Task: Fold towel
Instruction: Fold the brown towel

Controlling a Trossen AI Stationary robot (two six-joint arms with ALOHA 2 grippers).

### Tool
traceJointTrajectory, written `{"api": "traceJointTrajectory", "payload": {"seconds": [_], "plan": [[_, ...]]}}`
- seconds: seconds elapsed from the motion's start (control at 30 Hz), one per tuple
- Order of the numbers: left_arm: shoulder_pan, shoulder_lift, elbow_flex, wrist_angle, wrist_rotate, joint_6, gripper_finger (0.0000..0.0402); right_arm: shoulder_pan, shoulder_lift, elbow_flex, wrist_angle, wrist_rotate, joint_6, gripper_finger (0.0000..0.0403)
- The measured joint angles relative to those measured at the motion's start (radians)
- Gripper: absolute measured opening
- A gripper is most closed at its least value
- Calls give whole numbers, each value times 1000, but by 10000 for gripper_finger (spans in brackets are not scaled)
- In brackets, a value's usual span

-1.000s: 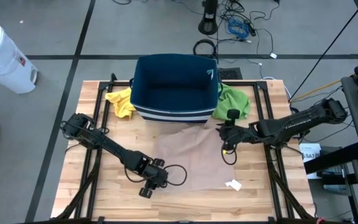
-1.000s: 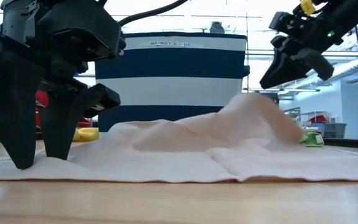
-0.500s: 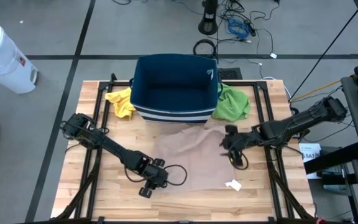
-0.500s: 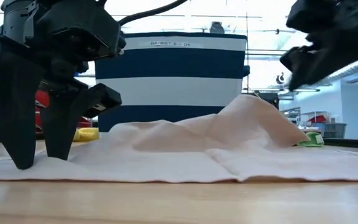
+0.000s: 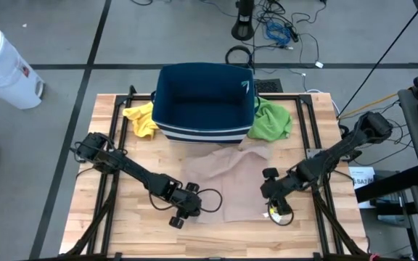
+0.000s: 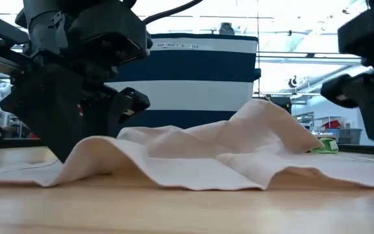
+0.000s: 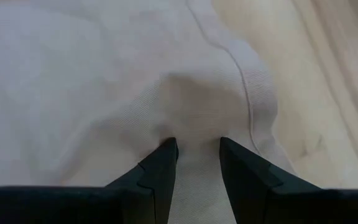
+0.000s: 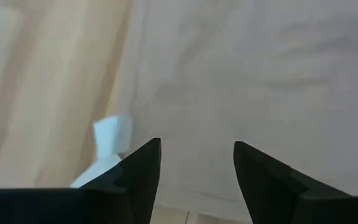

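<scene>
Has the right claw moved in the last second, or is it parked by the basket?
Yes. In the high view the right claw has swung away from the blue basket toward the table's near edge, now over the towel's corner by the white tag.

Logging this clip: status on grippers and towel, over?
Left gripper shut on towel, front-left edge lifted. Right gripper open over front-right corner, by the white tag. Nothing in the way.

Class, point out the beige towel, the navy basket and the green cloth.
beige towel [image 5: 227,181]: high view, its flat middle.
navy basket [image 5: 203,135]: high view, its striped front wall.
green cloth [image 5: 273,119]: high view, its bunched middle.
</scene>
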Motion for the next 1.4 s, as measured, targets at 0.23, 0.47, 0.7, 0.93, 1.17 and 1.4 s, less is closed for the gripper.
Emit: {"api": "traceJointTrajectory", "payload": {"seconds": [0.23,0.47,0.7,0.93,1.17,1.4], "plan": [[3,-27,0,-87,-2,0,133,50,135,-1,87,16,36,132],[3,-112,-2,-52,-63,4,133,62,245,0,371,-84,30,99],[5,-115,-2,77,-68,77,133,62,301,-2,739,-142,-45,99],[25,-116,-1,151,-68,83,133,61,236,0,619,-172,-50,98],[46,-103,0,192,-52,83,133,56,197,-1,311,104,-40,98],[45,-1,2,323,26,80,133,35,171,-1,245,162,-45,98]]}}
